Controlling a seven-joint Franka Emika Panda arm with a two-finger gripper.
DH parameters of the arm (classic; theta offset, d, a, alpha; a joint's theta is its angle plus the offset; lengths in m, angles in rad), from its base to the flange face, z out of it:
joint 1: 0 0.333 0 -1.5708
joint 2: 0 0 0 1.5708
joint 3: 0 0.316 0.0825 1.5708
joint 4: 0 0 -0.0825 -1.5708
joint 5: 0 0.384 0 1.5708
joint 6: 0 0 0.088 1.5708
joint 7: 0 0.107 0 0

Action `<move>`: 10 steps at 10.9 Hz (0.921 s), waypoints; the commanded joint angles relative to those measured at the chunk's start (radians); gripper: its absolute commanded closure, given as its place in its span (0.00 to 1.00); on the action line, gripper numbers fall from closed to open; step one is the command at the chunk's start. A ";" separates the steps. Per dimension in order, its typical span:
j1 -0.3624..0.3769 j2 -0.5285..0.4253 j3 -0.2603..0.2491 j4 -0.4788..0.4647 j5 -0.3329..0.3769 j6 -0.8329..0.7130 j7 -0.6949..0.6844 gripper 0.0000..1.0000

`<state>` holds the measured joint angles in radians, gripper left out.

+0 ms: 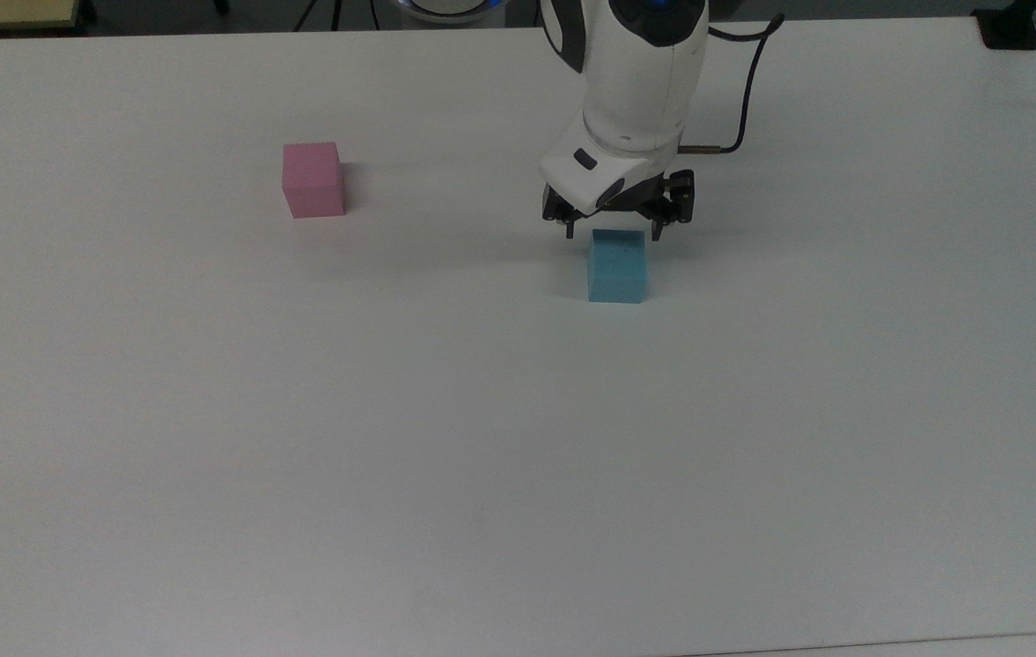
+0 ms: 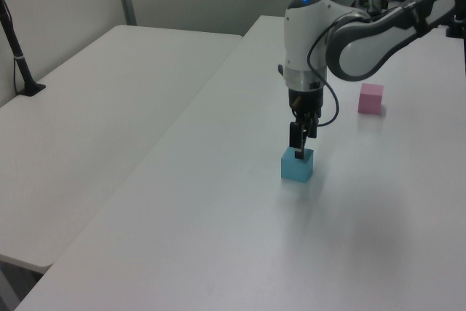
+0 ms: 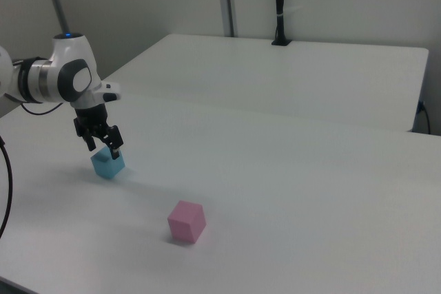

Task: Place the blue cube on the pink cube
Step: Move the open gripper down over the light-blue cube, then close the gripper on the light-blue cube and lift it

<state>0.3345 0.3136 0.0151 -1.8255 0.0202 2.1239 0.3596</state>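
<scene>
1. Fingers of the white Franka arm's black two-finger gripper [image 1: 614, 231] are spread apart, wider than the small light-blue matte cube [image 1: 616, 266], and they hold nothing.
2. The gripper points down just above the blue cube's top face, in the left view [image 2: 299, 152] and in the right view [image 3: 103, 148].
3. The blue cube [image 2: 297, 164] sits flat on the white table [image 1: 518, 438].
4. The small pastel-pink matte cube [image 1: 312, 180] rests on the same table, well apart from the blue cube, toward the top view's left.
</scene>
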 commanded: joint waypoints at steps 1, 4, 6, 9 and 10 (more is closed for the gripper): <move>0.027 0.028 -0.004 -0.009 -0.100 0.082 0.128 0.00; 0.031 0.053 -0.003 -0.006 -0.106 0.107 0.147 0.22; 0.028 0.052 0.003 -0.003 -0.103 0.107 0.148 0.51; 0.009 -0.025 0.002 -0.018 -0.103 0.065 0.124 0.61; -0.033 -0.074 0.003 -0.018 -0.103 0.001 0.081 0.61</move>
<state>0.3533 0.3485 0.0155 -1.8166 -0.0648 2.2097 0.4795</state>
